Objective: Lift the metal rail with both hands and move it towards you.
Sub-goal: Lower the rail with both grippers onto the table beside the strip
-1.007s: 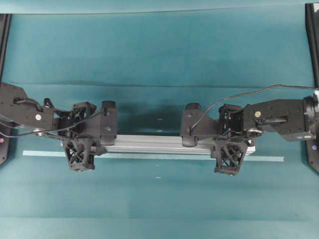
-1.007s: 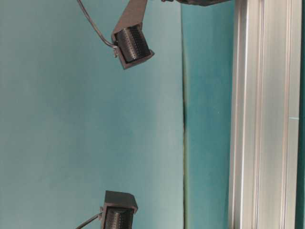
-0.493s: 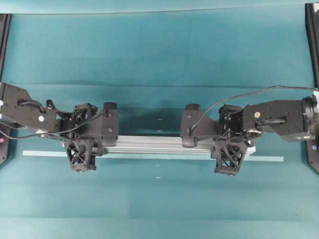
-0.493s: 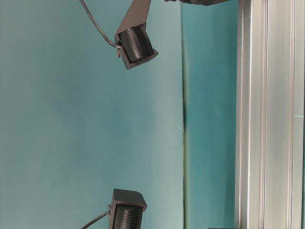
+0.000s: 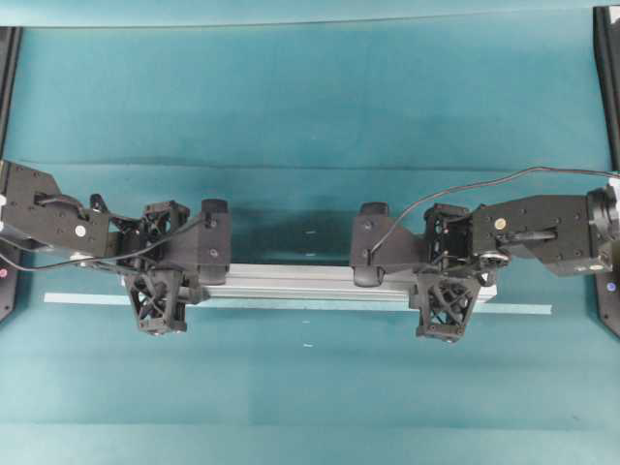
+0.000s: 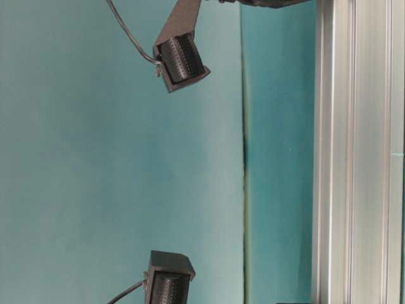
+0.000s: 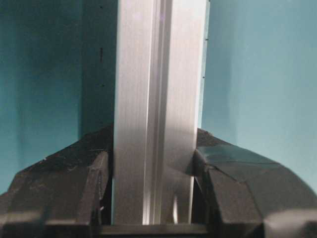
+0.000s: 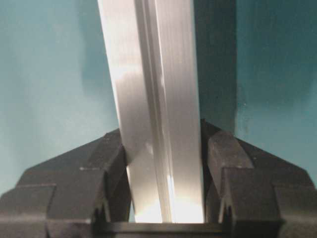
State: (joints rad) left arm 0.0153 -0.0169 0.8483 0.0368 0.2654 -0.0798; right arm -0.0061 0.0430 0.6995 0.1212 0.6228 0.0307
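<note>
Between the fingers [image 7: 96,188] of the left gripper [image 7: 151,198], the metal rail [image 7: 156,114] sits clamped, pads tight on both side faces. Same at the right gripper [image 8: 166,193]: fingers [image 8: 116,168] closed on the rail, no visible gap.

Overhead, the rail [image 5: 310,281] runs left-right across mid counter [image 5: 310,126], left gripper [image 5: 160,291] near its left end, right gripper [image 5: 446,295] near its right end. It lies just far of the pale tape strip [image 5: 291,305], roughly parallel to it.

Change: over the last second the rail slid right in the table-level view [image 6: 357,152] and the left arm shifted slightly overhead; the last half second shows almost nothing. My read: the lift or carry has stalled or finished, both grips hold. Whether the rail is off the counter, cannot tell.
</note>
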